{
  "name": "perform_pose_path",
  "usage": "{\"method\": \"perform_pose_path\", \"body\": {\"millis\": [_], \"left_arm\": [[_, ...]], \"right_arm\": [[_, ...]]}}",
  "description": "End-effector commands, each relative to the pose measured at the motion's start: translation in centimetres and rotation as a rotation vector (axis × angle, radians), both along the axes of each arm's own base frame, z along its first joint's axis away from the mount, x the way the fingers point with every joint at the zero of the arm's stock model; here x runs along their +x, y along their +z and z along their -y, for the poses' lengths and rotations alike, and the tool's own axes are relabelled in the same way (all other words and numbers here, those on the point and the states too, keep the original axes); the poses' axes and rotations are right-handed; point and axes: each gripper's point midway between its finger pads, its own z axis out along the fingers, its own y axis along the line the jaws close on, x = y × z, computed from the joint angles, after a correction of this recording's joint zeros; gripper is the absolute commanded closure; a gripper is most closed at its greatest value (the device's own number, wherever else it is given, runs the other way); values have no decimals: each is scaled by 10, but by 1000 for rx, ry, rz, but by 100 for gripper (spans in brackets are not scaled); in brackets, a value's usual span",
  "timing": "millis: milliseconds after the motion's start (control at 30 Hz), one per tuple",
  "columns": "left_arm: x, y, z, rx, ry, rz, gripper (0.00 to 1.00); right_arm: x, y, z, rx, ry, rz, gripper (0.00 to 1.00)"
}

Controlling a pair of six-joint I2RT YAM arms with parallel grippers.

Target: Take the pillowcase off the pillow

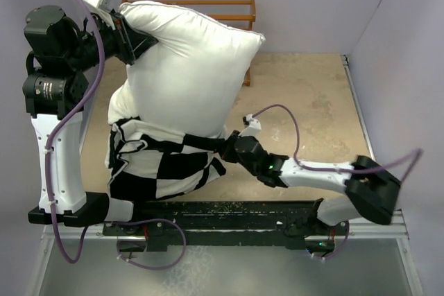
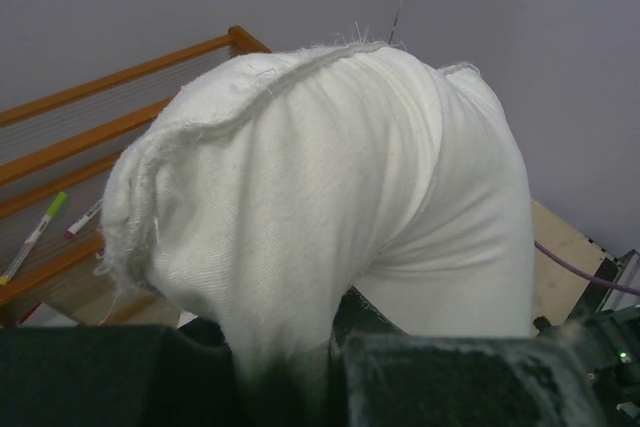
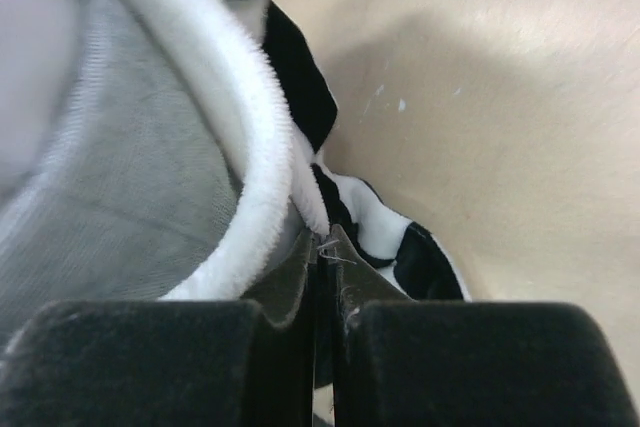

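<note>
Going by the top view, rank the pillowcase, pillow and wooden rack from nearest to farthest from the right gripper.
1. pillowcase: its edge is pinched in the right gripper, near the table's middle.
2. pillow: just beyond the grip, rising toward the back left.
3. wooden rack: at the far wall, behind the pillow.
</note>
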Motion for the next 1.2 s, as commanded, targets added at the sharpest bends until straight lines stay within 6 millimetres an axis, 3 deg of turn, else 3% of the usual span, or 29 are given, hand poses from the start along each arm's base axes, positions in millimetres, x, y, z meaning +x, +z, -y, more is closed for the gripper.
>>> {"method": "perform_pose_path", "body": {"millis": [0, 67, 133, 267, 333, 467, 567, 667, 767, 900, 1067, 1167], "left_arm": [[-36, 107, 0, -47, -21, 426, 100], [-36, 103, 3, -42, -44, 413, 100], [-35, 102, 4, -40, -53, 411, 100], [-35, 113, 2, -46, -36, 458, 100], [-35, 128, -2, -63, -9, 511, 100], [-32, 154, -5, -106, 15, 575, 100], [-38, 142, 17, -77, -158, 515, 100], [-51, 108, 41, -38, -399, 385, 100], [-65, 86, 46, -6, -489, 340, 100], [-79, 64, 48, 21, -553, 291, 100], [-84, 52, 48, 39, -556, 276, 100], [-86, 48, 48, 43, -562, 277, 100]], "right_arm": [[1, 69, 66, -253, -17, 157, 78], [5, 142, 83, -219, -23, 302, 46], [1, 209, 102, -195, -19, 432, 33], [-15, 335, 132, -190, -8, 639, 24], [-14, 388, 139, -207, -36, 736, 20], [-15, 466, 127, -199, 3, 894, 15], [-18, 517, 112, -194, 52, 1036, 13], [-15, 539, 82, -245, 147, 1139, 9], [-24, 535, 50, -285, 336, 1188, 5], [-19, 519, 31, -331, 455, 1200, 3], [-22, 493, 15, -304, 609, 1175, 3], [-7, 473, 10, -361, 612, 1120, 3]]}}
